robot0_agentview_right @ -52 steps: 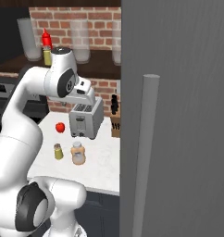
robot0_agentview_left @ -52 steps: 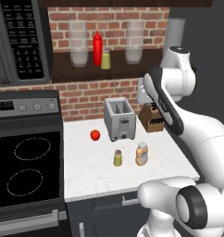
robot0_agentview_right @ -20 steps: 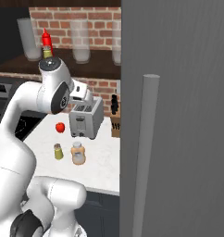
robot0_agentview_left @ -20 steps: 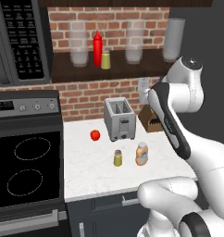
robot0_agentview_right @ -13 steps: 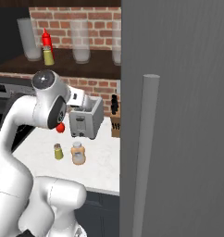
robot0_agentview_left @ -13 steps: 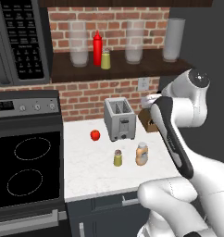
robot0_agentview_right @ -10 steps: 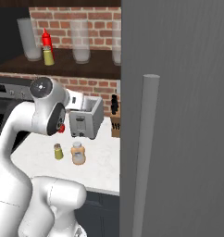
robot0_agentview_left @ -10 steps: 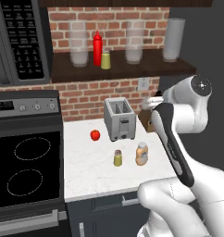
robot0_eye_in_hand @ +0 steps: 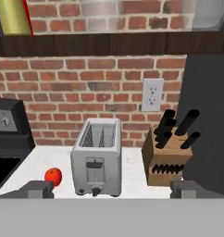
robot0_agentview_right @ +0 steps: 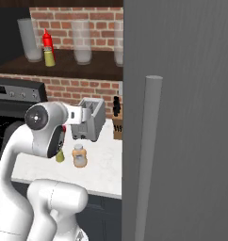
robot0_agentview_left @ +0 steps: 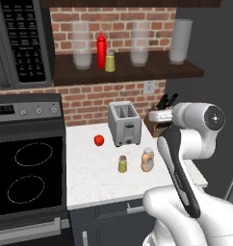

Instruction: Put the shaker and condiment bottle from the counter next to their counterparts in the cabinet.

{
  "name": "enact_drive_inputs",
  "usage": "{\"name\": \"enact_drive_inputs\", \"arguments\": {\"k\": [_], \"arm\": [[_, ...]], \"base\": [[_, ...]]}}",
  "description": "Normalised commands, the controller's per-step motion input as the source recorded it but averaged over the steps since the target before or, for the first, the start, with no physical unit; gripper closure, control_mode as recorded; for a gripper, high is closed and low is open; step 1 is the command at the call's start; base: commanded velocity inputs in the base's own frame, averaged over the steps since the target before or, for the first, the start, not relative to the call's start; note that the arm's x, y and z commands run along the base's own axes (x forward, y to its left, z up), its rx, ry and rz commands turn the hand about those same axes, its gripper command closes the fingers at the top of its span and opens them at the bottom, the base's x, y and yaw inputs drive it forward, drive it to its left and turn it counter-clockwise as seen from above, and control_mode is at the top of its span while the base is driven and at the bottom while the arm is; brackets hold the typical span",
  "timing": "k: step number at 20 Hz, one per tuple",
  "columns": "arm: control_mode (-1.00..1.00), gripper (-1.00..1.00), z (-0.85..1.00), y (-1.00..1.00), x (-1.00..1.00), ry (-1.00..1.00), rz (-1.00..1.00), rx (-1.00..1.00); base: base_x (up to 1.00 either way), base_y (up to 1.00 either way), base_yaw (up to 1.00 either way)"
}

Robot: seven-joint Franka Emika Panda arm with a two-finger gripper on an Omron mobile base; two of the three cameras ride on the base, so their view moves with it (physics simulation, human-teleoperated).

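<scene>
**Facing the back wall, fingers spread, nothing held**

Sitting on the white counter (robot0_agentview_left: 89, 173) from left to right: small red tomato (robot0_agentview_left: 98, 140), silver two-slot toaster (robot0_agentview_left: 124, 123), squat yellow-olive shaker with grey-brown cap (robot0_agentview_left: 122, 164), tan-peach condiment bottle with white cap (robot0_agentview_left: 147, 160) just beside it, wooden knife block (robot0_eye_in_hand: 166, 158) at the far right. Shaker and bottle stand upright in front of the toaster — apart from the arm. Gripper (robot0_eye_in_hand: 113, 190): dark fingertips stand wide apart, empty. Up on the dark brown wooden cabinet shelf (robot0_agentview_left: 157, 72), the tall red squeeze bottle (robot0_agentview_left: 101, 50) and small yellow-green shaker (robot0_agentview_left: 110, 62) stand side by side between clear glass jars (robot0_agentview_left: 81, 45).
</scene>
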Motion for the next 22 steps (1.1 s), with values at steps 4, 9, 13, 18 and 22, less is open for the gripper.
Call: {"name": "enact_drive_inputs", "arguments": {"k": [4, 9, 13, 18, 22], "arm": [[-1.00, -1.00, -0.09, 0.00, -0.11, -0.19, 0.00, 0.00], [-1.00, -1.00, -0.13, 0.03, -0.15, -0.19, 0.00, 0.00], [-1.00, -1.00, -0.15, 0.08, -0.21, -0.19, -0.04, -0.01], [-1.00, -1.00, -0.17, 0.13, -0.20, -0.13, -0.18, -0.03], [-1.00, -1.00, -0.16, 0.17, -0.17, -0.10, -0.26, -0.04]], "base": [[0.00, 0.00, 0.00], [0.00, 0.00, 0.00], [0.00, 0.00, 0.00], [0.00, 0.00, 0.00], [0.00, 0.00, 0.00]]}}
